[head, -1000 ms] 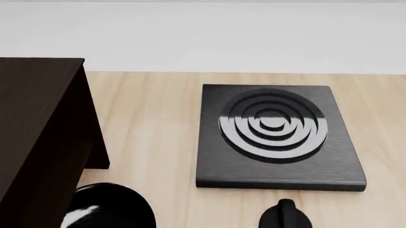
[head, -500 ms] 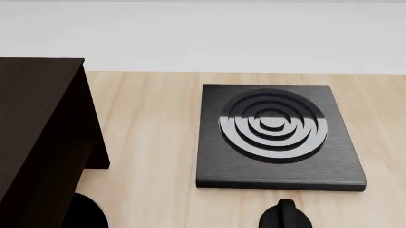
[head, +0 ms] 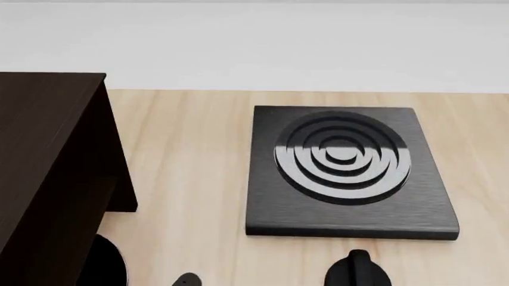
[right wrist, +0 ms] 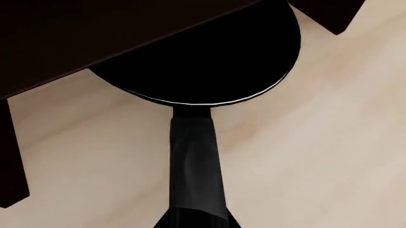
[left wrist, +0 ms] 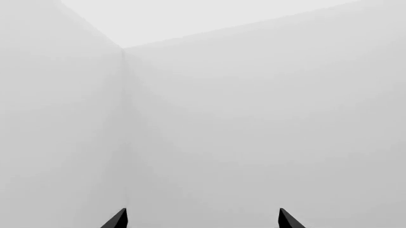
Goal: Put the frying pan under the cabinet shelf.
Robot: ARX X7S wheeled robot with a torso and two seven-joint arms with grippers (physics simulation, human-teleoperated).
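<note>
1. Where the pan is: in the right wrist view the frying pan (right wrist: pixel 209 71) lies flat on the table (head: pixel 191 167), most of its round body already in the shadow beneath the cabinet (right wrist: pixel 95 28); only the near arc of its glossy rim and the long handle (right wrist: pixel 193 161) stick out; in the head view just a dark sliver of the pan shows at the cabinet's lower corner.
2. The pincers: the left gripper (left wrist: pixel 201 221) is released, its two tips wide apart with nothing between them, pointing at a bare wall and well out of the job; the right gripper sits somewhere at the handle's near end, but its fingers are not clearly shown, so I cannot tell whether it is clenched on the handle or has let go.
3. Judged step: finishing the slide, with little left to do.
4. To do it well, push straight along the line of the handle, so the pan runs under the cabinet without swinging; keep it low and flat on the wood, since a lifted rim would likely catch the cabinet's underside.
5. Watch the dark leg or panel edge just beside the pan; a sideways drift could jam the rim against it.
6. Stop once the round body is fully covered; the handle may well stay out.
7. The stove plate (head: pixel 350 173) and the knob (head: pixel 356 273) stand well apart to the right; draw the arm back clear of them.
</note>
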